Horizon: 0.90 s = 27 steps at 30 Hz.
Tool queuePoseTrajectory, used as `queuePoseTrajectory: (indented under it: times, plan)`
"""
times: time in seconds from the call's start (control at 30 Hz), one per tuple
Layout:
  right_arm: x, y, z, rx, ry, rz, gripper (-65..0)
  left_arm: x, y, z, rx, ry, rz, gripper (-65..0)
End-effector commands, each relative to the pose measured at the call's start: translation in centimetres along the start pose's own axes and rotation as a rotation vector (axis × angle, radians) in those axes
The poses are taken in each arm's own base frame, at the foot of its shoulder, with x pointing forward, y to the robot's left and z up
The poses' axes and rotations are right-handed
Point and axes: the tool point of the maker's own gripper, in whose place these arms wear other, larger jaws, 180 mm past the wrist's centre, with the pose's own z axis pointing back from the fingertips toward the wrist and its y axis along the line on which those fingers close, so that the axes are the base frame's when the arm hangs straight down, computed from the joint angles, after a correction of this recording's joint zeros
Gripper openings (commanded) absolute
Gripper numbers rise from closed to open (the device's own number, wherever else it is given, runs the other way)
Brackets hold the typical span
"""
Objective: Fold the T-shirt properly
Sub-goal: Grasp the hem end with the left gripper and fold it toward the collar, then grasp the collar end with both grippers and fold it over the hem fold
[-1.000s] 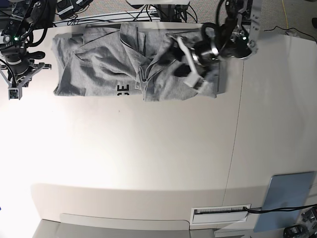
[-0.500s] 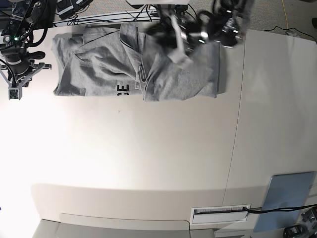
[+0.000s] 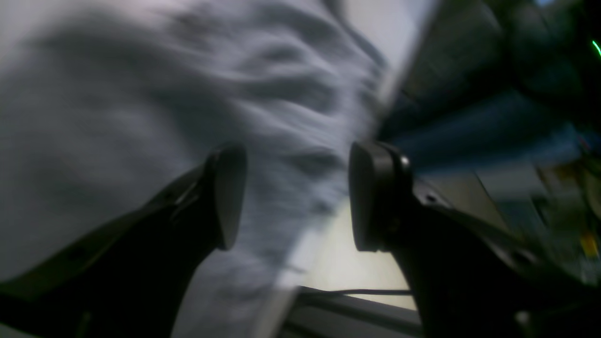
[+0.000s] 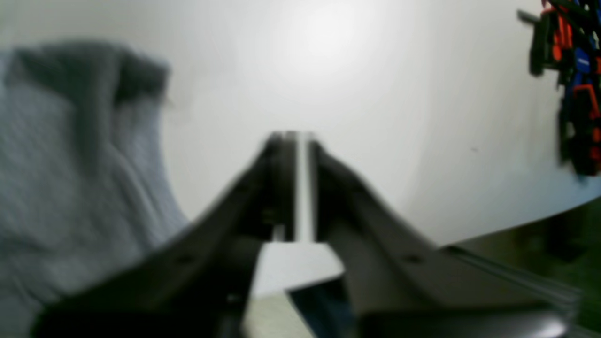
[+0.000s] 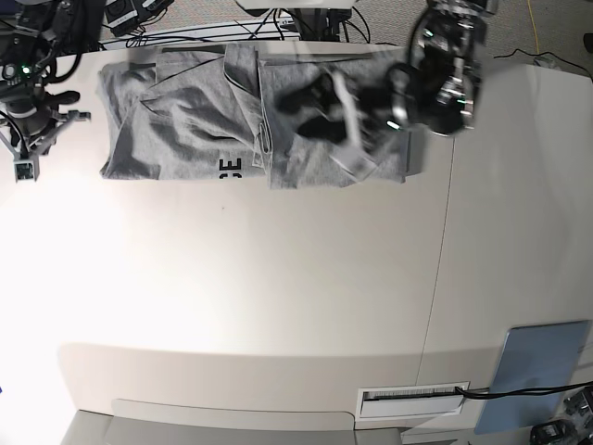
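Looking at the base view, the T-shirt [image 5: 250, 120] lies bunched along the top edge of the tabletop [image 5: 278, 297], part-folded, lettering peeking at its lower hem. The left end effector [image 3: 293, 197] hangs over the shirt's right half, pads wide apart, nothing between them. The right end effector [image 4: 300, 155], upper left of frame, shows only a narrow slit and no cloth. It's blurry, but I'd say drop low onto one hem layer, pinch just that, then drag flat and slow.
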Motion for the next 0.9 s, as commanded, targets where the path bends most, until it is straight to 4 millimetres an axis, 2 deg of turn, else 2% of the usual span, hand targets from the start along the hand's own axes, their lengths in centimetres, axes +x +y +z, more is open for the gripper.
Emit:
queuePoseTrajectory:
  times: [0.0, 0.07, 0.13, 0.33, 0.5, 0.7, 0.87]
  plan:
    - [1.1, -0.6, 0.5, -0.002, -0.041, 0.029, -48.8, 1.6, 0.3, 0.9, 0.009, -0.059, -0.011, -29.4]
    - [1.1, 0.0, 0.7, 0.051, -0.046, 0.035, -37.3, 2.5, 1.9, 2.5, 0.062, -0.103, -0.002, -29.4]
    - [1.0, 1.1, 0.9, 0.111, -0.053, 0.013, -29.9, 3.1, 2.6, 3.7, 0.081, -0.142, -0.008, -29.4]
    - [-2.1, 4.3, -0.7, 0.341, 0.112, -0.194, -29.3, 3.6, 3.6, 5.3, 0.107, -0.177, 0.004, -29.4]
    - [-2.7, 6.5, -2.6, 0.550, 0.147, -0.351, -29.3, 3.4, 3.5, 5.2, 0.104, -0.166, 0.006, -29.4]
    - [-3.6, 9.0, -3.5, 0.712, 0.202, -0.382, -29.3, 3.3, 3.6, 5.2, 0.112, -0.162, -0.003, -29.4]
    - [-3.6, 11.8, -3.4, 0.811, 0.222, -0.368, -29.3, 3.3, 3.7, 5.2, 0.114, -0.160, -0.004, -29.4]
